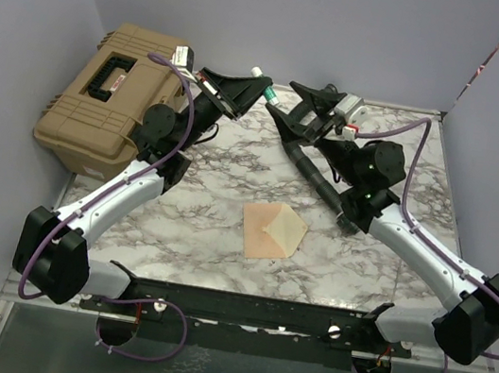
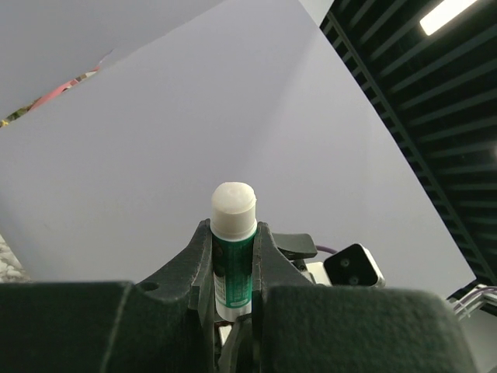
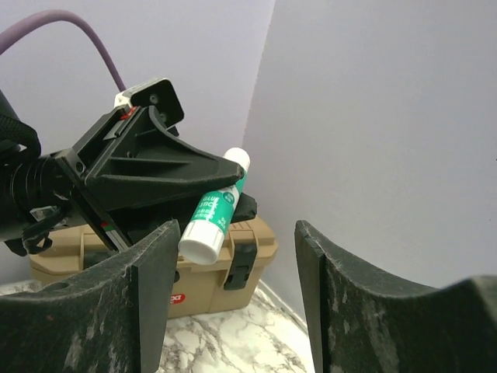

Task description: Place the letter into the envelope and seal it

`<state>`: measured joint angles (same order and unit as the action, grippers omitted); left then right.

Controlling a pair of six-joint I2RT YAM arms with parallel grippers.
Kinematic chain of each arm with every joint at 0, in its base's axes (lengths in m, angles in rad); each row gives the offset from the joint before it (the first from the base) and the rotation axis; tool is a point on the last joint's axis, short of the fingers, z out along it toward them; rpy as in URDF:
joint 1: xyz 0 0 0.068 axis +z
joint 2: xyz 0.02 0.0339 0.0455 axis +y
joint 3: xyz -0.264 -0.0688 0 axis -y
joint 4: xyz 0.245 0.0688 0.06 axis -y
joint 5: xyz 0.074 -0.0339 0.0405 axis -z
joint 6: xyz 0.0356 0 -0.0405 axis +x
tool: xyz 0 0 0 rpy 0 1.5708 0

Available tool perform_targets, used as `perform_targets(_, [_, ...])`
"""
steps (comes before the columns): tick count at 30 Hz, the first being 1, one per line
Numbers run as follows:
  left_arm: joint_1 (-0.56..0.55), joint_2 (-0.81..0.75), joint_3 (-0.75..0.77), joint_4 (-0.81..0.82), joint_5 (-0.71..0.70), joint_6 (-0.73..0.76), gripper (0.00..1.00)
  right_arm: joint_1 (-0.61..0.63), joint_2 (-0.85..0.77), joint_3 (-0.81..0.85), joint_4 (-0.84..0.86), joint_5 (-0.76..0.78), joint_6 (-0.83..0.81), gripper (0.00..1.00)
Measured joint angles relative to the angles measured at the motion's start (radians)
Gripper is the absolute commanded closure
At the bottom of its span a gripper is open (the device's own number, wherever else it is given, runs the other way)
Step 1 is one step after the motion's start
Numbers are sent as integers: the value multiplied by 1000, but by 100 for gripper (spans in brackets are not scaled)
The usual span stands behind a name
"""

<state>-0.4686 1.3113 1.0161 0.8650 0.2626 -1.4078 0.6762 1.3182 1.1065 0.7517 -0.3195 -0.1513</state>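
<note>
while l gripper (image 2: pixel 233 242) clamps glue stick (image 2: pixel 234 203), r gripper (image 3: pixel 233 237) apart, envelope (image 1: pixel 273 232) on table (image 1: pixel 221 158), contents unseen

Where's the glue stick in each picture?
Top external: the glue stick pokes out of the left gripper, top middle.
Left wrist: glue stick in the middle, standing upright.
Right wrist: glue stick left of middle, slanted.
Shared landmark: the left gripper clamped on it, seen in all three.
</note>
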Motion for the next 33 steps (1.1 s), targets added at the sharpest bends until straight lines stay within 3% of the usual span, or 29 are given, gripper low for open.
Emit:
perform_targets(3, [0, 0, 0, 0, -4, -18, 100, 6, 14, 0, 5, -1, -18, 38])
perform_targets(10, [0, 0, 0, 0, -14, -46, 100, 21, 29, 2, 11, -9, -51, 66])
perform_targets(27, [2, 0, -9, -26, -58, -72, 99, 27, 106, 38, 64, -15, -60, 66])
perform_targets(29, [2, 0, -9, -31, -59, -74, 91, 27, 114, 39, 73, -14, -58, 79])
perform_targets(31, [2, 0, -10, -37, -68, -76, 76, 28, 120, 39, 79, -11, -58, 95])
perform_targets(32, [3, 0, -10, -37, -72, -76, 63, 29, 122, 39, 85, -6, -58, 99])
perform_targets(33, [3, 0, -10, -37, -76, -76, 43, 28, 122, 39, 86, -2, -54, 99])
